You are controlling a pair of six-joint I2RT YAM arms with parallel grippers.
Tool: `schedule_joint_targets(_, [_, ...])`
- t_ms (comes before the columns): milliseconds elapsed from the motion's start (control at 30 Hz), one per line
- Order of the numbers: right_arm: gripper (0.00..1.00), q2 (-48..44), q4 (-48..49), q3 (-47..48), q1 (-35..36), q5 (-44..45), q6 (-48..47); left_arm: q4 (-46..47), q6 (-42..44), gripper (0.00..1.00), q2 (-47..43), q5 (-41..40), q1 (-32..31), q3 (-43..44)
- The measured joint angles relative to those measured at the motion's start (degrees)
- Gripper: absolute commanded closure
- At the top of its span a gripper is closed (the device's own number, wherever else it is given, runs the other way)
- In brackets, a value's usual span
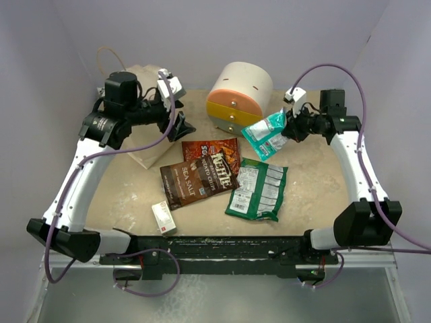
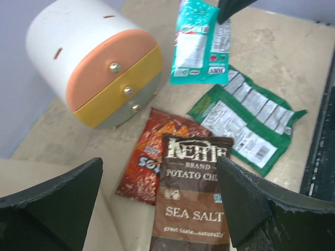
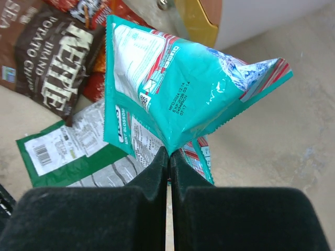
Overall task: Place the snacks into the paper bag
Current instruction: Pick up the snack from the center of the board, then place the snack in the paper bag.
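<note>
My right gripper (image 1: 291, 128) is shut on a corner of a teal mint candy packet (image 1: 266, 134) and holds it above the table beside the drawer unit; the right wrist view shows the pinch (image 3: 168, 154) on the packet (image 3: 172, 89). My left gripper (image 1: 178, 125) is open and empty (image 2: 157, 209), over the edge of the cream paper bag (image 1: 145, 153), which lies under the left arm. On the table lie a dark brown Kettle chip bag (image 1: 202, 178), a red-brown chip bag (image 1: 212, 151) partly under it, and a green bag with white label (image 1: 258, 190).
A round white-orange-yellow drawer unit (image 1: 239, 97) stands at the back centre, close to the held packet. A small white box with red marks (image 1: 163, 217) lies near the front edge. Walls enclose the table on three sides.
</note>
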Motion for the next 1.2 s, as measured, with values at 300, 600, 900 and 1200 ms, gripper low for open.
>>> schedule_joint_targets(300, [1.00, -4.6, -2.4, 4.6, 3.9, -7.7, 0.0, 5.7, -9.5, 0.13, 6.7, 4.3, -6.5, 1.0])
schedule_joint_targets(600, [1.00, -9.8, -1.5, 5.1, 8.3, -15.1, 3.6, 9.7, -18.7, 0.15, 15.8, 4.4, -12.3, 4.7])
schedule_joint_targets(900, [1.00, -11.6, 2.8, 3.4, 8.3, -17.8, 7.2, 12.4, -25.0, 0.42, 19.3, 8.7, -15.2, 4.6])
schedule_joint_targets(1200, [1.00, -14.0, 5.9, -0.6, 8.3, -17.7, 9.2, 16.6, -28.5, 0.75, 19.3, 12.1, -16.0, 1.3])
